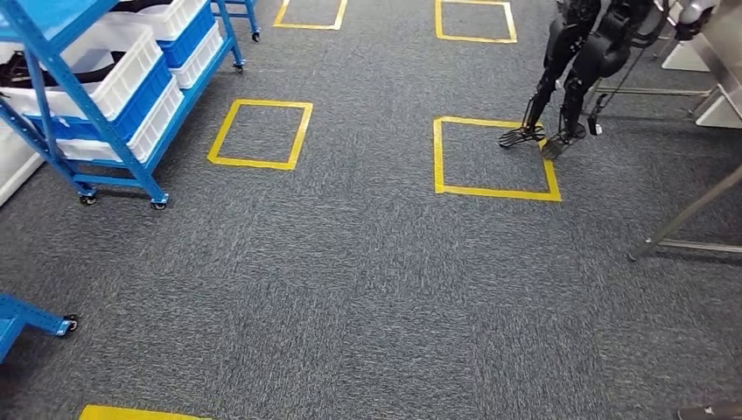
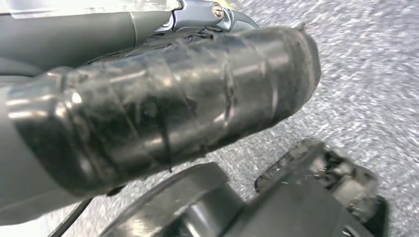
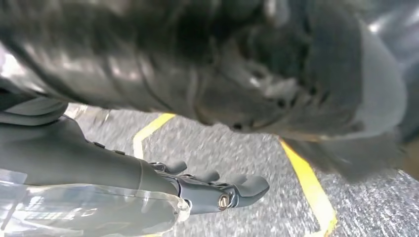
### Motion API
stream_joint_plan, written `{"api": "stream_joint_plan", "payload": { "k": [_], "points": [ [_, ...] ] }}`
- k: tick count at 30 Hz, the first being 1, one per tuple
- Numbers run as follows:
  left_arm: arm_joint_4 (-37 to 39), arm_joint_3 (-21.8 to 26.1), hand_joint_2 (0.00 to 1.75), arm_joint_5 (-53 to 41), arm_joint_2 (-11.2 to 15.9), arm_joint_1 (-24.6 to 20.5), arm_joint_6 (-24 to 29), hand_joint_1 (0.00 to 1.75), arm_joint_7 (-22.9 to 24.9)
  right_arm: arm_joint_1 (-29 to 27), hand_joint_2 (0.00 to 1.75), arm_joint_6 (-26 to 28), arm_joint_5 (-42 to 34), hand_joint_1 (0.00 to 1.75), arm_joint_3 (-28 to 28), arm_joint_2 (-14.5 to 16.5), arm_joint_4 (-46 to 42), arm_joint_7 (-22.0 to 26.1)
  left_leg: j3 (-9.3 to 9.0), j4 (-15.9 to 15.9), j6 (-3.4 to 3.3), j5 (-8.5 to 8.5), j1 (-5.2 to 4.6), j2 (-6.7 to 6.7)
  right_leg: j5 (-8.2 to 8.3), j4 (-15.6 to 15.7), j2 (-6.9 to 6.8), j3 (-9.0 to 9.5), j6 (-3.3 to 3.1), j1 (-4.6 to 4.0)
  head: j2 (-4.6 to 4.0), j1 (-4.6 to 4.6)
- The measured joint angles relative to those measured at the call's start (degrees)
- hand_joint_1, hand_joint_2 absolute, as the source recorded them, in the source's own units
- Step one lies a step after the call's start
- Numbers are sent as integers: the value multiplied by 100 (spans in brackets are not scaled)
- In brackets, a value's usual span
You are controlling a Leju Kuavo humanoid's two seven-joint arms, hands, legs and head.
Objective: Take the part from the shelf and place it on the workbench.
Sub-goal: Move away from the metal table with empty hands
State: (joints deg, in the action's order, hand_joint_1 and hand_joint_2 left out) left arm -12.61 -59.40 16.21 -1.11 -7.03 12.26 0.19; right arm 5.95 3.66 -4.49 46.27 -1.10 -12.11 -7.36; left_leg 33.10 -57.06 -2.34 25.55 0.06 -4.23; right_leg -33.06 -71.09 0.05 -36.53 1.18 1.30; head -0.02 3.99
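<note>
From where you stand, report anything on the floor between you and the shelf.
Nothing visible blocks the way. Open carpet runs up to the shelf at far left, with only a flat yellow tape square beside it. A blue frame juts in at the near left edge, so keep off it. The second robot stands far right, off that path.

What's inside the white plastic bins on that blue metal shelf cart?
On the blue metal shelf cart, the top white plastic bin shows a dark curved object at its open top. Most of it is hidden by the bin wall. The lower bins' contents are covered.
</note>
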Motion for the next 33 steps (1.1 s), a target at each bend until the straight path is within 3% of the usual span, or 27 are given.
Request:
{"api": "stream_joint_plan", "payload": {
  "k": [1, 3, 4, 6, 7, 8, 10, 11, 13, 14, 15, 17, 19, 20, 22, 24, 26, 27, 29, 33],
  "points": [
    [0, -3, 0, -1, -3, 2, 0, 0, 4, -5, 0, 1, 0, 0, 0, 0, 0, -2, 2, -40, 23, 24, 7, -96, 237, 369, 96, 132, 3, 21, 0, -1],
    [0, -9, 0, -12, -4, -9, -1, 0, -3, -12, 0, 4, -1, 0, 3, -1, 2, -9, 51, -139, 90, 73, 5, -253, 475, 927, 359, 335, 7, 53, -1, -5],
    [0, -14, 0, -26, -4, -14, -2, 0, -10, -9, 0, 7, -3, 0, 4, -1, 2, -11, 84, -169, 125, 84, 7, -315, 481, 1027, 444, 368, -1, 55, -1, -5],
    [0, -27, 0, -61, -3, -11, -11, 0, -21, 13, 0, 19, -14, 0, 7, 12, 0, -10, 126, -167, 193, 72, 25, -427, 479, 1038, 377, 382, -51, 38, -1, -4],
    [0, -38, 0, -84, -2, -5, -17, 0, -19, 22, 0, 32, -23, 0, 7, 20, -2, -5, 141, -187, 222, 80, 29, -368, 490, 1061, 310, 410, -88, 36, 0, -1],
    [0, -51, 0, -103, -2, -5, -24, 0, -13, 23, 0, 48, -33, 0, 7, 28, -3, 2, 187, -272, 251, 127, 26, -227, 501, 1087, 237, 440, -126, 36, 0, 19],
    [0, -87, 0, -143, -2, -33, -36, 0, 4, 5, 0, 86, -61, 0, 7, 34, -4, 14, 445, -770, 299, 382, 18, 175, 506, 1123, 74, 478, -191, 28, 0, 58],
    [0, -106, 0, -161, -2, -52, -39, 0, 10, -5, 0, 102, -77, 0, 7, 35, -4, 16, 645, -1136, 321, 548, 23, 297, 496, 1124, -12, 482, -212, 16, -1, 74],
    [0, -135, 0, -205, -4, -72, -42, 0, 15, -14, 0, 125, -114, 0, 7, 45, -4, -11, 960, -1685, 348, 703, 43, 371, 470, 1122, -186, 492, -233, -2, -1, 75],
    [0, -146, 0, -234, -5, -72, -45, 0, 17, -13, 0, 129, -127, 0, 7, 57, -4, -37, 978, -1691, 349, 633, 48, 387, 456, 1122, -265, 503, -234, -7, -1, 75],
    [0, -159, 0, -266, -6, -74, -50, 0, 21, -11, 0, 123, -135, 0, 7, 75, -5, -65, 874, -1472, 337, 470, 50, 416, 440, 1122, -338, 522, -229, -13, -1, 76],
    [0, -191, 0, -320, -5, -96, -60, 0, 43, -6, 0, 105, -137, 0, 7, 116, -6, -105, 470, -707, 267, 121, 14, 617, 399, 1124, -466, 577, -200, -31, 0, 73],
    [0, -224, 0, -338, -4, -138, -61, 0, 73, -1, 0, 103, -137, 0, 7, 148, -7, -124, 217, -230, 191, -9, -46, 787, 359, 1130, -571, 624, -144, -41, 0, 72],
    [0, -239, 0, -340, -3, -152, -61, 0, 87, 3, 0, 107, -139, 0, 7, 161, -7, -128, 204, -181, 164, 6, -72, 785, 347, 1143, -621, 644, -109, -40, 0, 69],
    [0, -262, 0, -340, 3, -153, -61, 0, 105, 21, 0, 123, -154, 0, 7, 181, -9, -123, 174, -108, 116, -15, -64, 652, 321, 1179, -690, 703, -39, -27, 0, 72],
    [0, -273, 0, -343, 8, -146, -61, 0, 114, 27, 0, 135, -172, 0, 6, 189, -12, -104, 81, 14, 53, -59, -24, 525, 175, 1010, -498, 671, 3, -24, -1, 40],
    [0, -280, 0, -358, 4, -158, -64, 0, 96, 10, 0, 146, -195, 0, 5, 189, -13, -92, 30, 67, 4, -82, -11, 397, -147, 382, -180, 374, 6, -21, -1, -4],
    [0, -288, 0, -375, 2, -158, -62, 0, 72, 1, 0, 157, -213, 0, 4, 189, -13, -91, 28, 65, -11, -82, -16, 323, -289, 14, -96, 174, 4, -21, -1, -12],
    [0, -308, 0, -408, 0, -137, -44, 0, 19, -10, 0, 182, -248, 0, 4, 189, -13, -88, 24, 57, -17, -70, -23, 192, -367, -393, -47, -79, 8, -21, 0, -16],
    [0, -322, 0, -422, 1, -114, -22, 0, -10, -13, 0, 197, -269, 0, 4, 189, -13, -85, 18, 47, -11, -61, -23, 113, -268, -379, -42, -113, 9, -19, 1, -17]
  ]
}}
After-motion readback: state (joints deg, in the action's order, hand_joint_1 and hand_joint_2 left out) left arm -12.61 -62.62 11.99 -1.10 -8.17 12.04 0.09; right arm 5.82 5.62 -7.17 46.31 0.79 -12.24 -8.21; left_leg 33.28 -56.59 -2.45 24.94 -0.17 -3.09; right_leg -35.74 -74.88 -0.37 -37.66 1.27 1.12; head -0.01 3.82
